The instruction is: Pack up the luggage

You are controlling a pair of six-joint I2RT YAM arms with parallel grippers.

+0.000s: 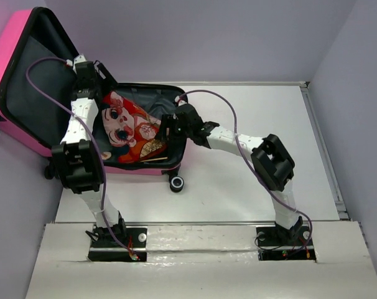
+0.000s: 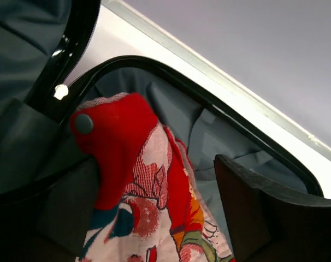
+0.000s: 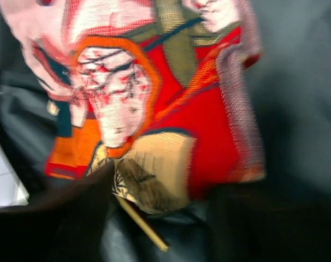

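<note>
Step in hand: apparently settling a cloth into the luggage [image 1: 11, 56]; it looks best to lift both grippers straight up out of the case so no fold drags along, then tuck any edge inside the rim before closing the lid
Luggage: hot-pink case lies open on the table [image 1: 251, 174], lid propped up on its far-left side, both arm bases on its near side
Base shell: grey-lined, holds the printed cloth and a thin stick
Printed cloth [image 1: 129, 134]: red and white cartoon print, spread across the case's floor and reaching towards the hinge
Left gripper [image 1: 96, 80]: at the case's hinge side, jaws wide apart, a red corner of the cloth between them, not pinched
Right gripper [image 1: 168, 128]: over the case's near-right part, jaws apart above the cloth; view blurred
Thin stick [image 3: 141, 224]: pokes out from the cloth's near edge, inside the case
</note>
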